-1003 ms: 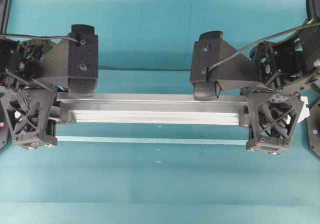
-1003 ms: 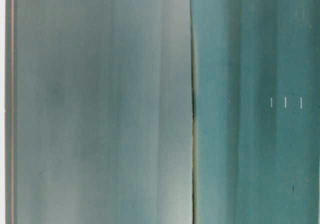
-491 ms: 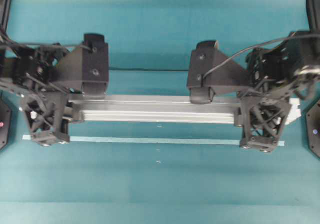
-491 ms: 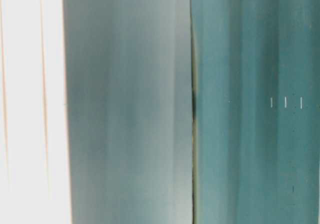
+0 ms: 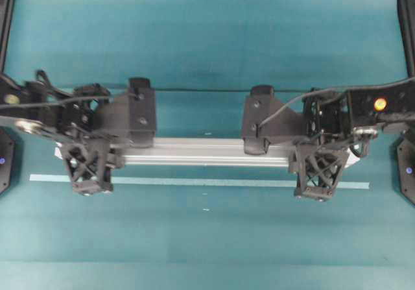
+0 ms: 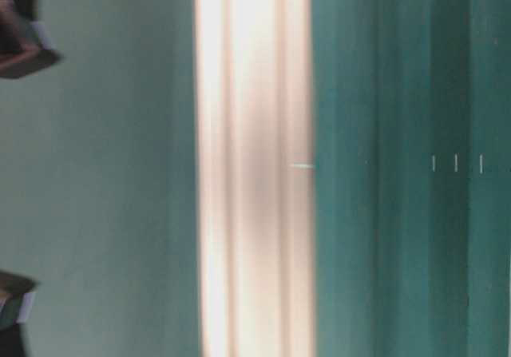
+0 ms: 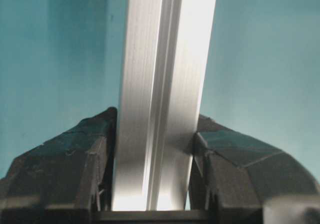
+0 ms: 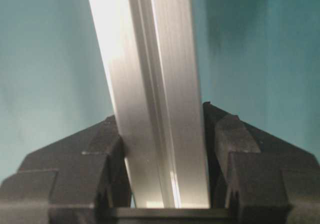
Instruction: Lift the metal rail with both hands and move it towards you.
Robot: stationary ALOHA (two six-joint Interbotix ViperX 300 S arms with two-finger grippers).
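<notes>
Rail, metal (image 5: 207, 152): long silver grooved extrusion, lying level across the middle of the overhead view, ends sticking out a little past the grippers. It sits just above the pale-blue tape strip (image 5: 201, 182) in that view, parallel to it and not overlapping it.

Left gripper (image 5: 91, 157): black, lattice-fingered, clamped on the rail's left end. Left wrist view shows the rail (image 7: 160, 98) running straight out between the two fingers (image 7: 75, 154), both pressed against its side faces; jaws closed on the rail.

Right gripper (image 5: 319, 160): same build, clamped on the rail's right end, cable looping over its body. Right wrist view shows the rail (image 8: 152, 93) between the fingers (image 8: 240, 149), slightly slanted in frame, both fingers in contact with its sides; jaws closed on the rail.

Table-level view: bright pale vertical band with lengthwise lines, the rail (image 6: 255, 165), blurred and overexposed; whether it rests on or hangs above the surface cannot be told from it.

Surface: teal tabletop (image 5: 207, 43) with small white tick marks (image 5: 206, 209) near the tape strip.
</notes>
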